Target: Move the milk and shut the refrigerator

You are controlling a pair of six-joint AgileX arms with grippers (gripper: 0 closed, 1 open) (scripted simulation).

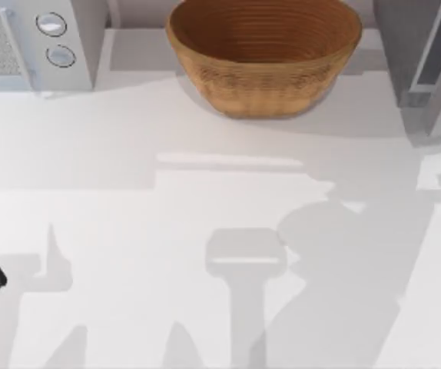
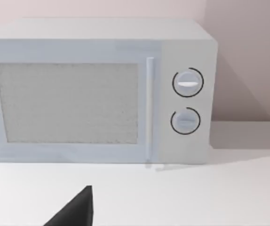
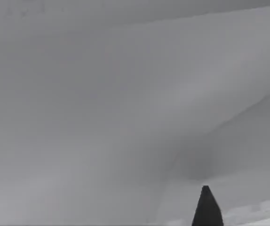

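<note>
The refrigerator (image 1: 405, 46) stands at the table's back right corner, a grey box cut off by the picture's edge. Its pale framed door panel (image 1: 439, 58) slants across its front. The milk is out of view. My left arm is a dark shape at the table's left edge, and a dark tip of my left gripper (image 2: 74, 213) points at the light-grey appliance. A dark tip of my right gripper (image 3: 206, 209) faces a plain grey surface close ahead.
A light-grey appliance (image 1: 28, 42) (image 2: 102, 89) with two round knobs and a mesh window sits at the back left. A large woven brown basket (image 1: 264, 58) stands at the back middle. The white tabletop (image 1: 167, 231) carries arm shadows in front.
</note>
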